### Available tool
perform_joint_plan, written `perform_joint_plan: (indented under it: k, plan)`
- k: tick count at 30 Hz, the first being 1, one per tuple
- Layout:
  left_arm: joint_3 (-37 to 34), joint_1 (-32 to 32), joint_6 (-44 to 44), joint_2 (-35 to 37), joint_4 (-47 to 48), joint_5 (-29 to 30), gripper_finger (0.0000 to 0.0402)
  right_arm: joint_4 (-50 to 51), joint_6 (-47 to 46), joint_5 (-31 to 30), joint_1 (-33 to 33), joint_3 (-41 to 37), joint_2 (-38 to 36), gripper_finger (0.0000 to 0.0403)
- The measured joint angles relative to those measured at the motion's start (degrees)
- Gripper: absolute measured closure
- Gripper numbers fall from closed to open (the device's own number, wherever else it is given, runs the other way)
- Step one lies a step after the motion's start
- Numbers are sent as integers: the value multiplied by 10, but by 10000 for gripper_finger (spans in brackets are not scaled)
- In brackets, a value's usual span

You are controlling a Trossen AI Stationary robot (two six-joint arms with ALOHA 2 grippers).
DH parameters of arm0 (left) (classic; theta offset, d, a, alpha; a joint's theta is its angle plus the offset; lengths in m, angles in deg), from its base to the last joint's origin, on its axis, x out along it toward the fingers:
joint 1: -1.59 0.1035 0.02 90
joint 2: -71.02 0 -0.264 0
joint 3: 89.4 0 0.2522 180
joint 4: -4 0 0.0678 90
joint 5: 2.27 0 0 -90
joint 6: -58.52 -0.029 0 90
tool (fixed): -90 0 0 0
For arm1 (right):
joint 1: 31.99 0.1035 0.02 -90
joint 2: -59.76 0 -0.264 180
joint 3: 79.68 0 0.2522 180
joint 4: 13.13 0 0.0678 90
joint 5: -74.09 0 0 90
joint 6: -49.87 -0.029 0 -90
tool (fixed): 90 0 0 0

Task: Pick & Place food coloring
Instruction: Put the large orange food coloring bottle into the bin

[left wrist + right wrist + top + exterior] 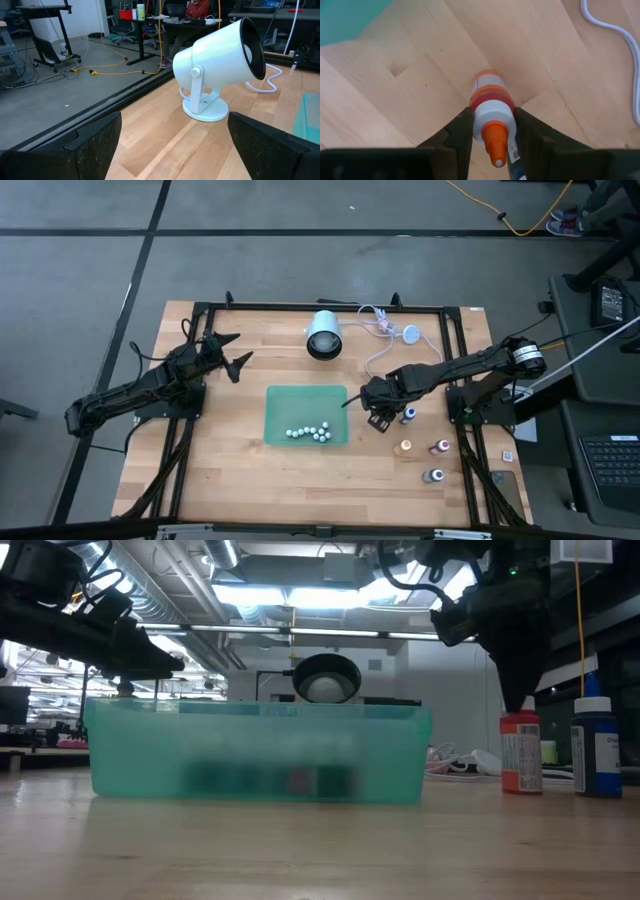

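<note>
A small red food coloring bottle [490,100] with an orange tip stands upright on the wooden table, to the right of the green tray [280,405]. My right gripper [378,418] hangs over it, pointing down, shut on it. My gripper hides this bottle in the high view. Other bottles stand on their bases nearby: blue [408,415], orange [404,447], dark red [440,447] and grey [434,475]. My left gripper [228,352] waits open at the far left, clear of everything. My right gripper pinches the red bottle's white shoulder [492,112], just below the orange tip, between its two fingers [462,132]. The fingers come from above, pointing down, one on each side. The bottle stands upright with its base [520,788] on the table.
The green tray holds several small white balls [310,434]. A white lamp [323,335] lies at the far middle, and its white cable [385,330] runs past my right arm. Dark frame rails [460,370] border the table.
</note>
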Motion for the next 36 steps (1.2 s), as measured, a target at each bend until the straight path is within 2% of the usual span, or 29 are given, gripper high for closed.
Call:
perform_joint_plan:
  k: [7, 14, 24, 36]
  plan:
    - [0, 0, 0, 0, 0, 0, 41, 9, 19, 17, 0, 4, 0, 282]
    - [0, 0, 0, 0, 0, 0, 41, 82, 79, 20, 0, 67, 1, 282]
    - [0, 0, 0, 0, 0, 0, 41, 228, 194, 20, -4, 229, 71, 282]
    - [0, 0, 0, 0, 0, 0, 41, 294, 260, 19, -26, 419, 169, 282]
